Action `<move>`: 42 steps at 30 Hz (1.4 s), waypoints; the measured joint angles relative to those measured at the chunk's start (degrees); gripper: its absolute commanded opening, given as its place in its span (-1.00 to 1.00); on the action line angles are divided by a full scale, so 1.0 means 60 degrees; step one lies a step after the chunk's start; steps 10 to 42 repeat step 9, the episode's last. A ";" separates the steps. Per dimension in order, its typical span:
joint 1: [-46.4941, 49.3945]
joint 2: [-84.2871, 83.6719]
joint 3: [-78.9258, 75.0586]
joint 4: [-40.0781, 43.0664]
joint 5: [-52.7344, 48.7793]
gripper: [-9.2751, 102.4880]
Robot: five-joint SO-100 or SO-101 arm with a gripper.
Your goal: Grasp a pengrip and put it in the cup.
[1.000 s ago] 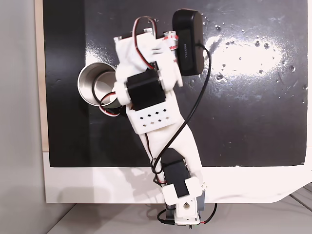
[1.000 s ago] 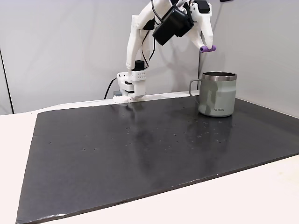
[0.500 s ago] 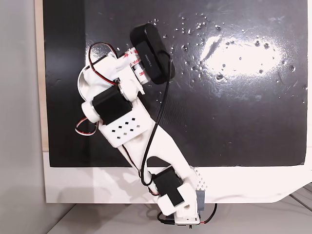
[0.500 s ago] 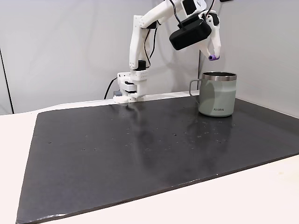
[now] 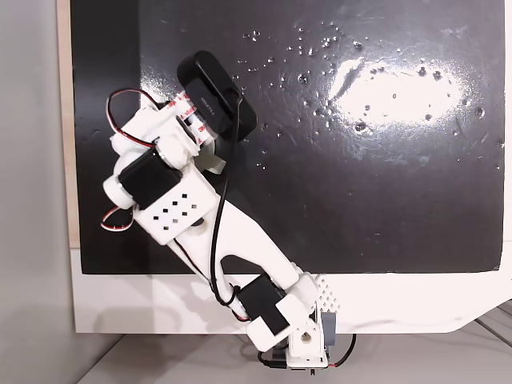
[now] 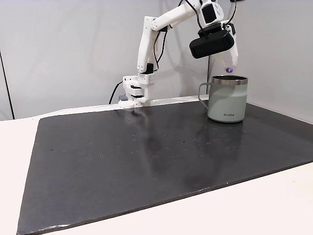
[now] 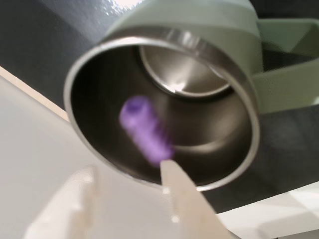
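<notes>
Pengrip (image 7: 145, 130) hangs over the mouth of the cup (image 7: 239, 89), seemingly already free of my pincer (image 7: 127, 181), whose fingers stand parted, so I judge I should hold steady above the rim.

The cup (image 6: 227, 99) is standing near the far right corner of the black mat (image 6: 146, 156), and its top is wide open. The gripper (image 6: 230, 66) is hanging right above that open top with its fingers apart, and a little purple grip (image 7: 145, 131) is sitting in the air over the cup's mouth. The cup's handle (image 6: 203, 93) is sticking out toward the arm's base (image 6: 134, 93). Most of the mat is lying bare in front of the cup, so there is lots of room there. In the wrist view the cup's rim (image 7: 89, 55) is circling all around the grip.
</notes>
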 measured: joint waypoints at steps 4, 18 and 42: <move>0.0059 0.0000 0.0000 0.0000 0.0000 -0.48; 0.0059 0.0000 0.0000 0.0000 0.0000 -0.48; 0.0059 0.0000 0.0000 0.0000 0.0000 -0.48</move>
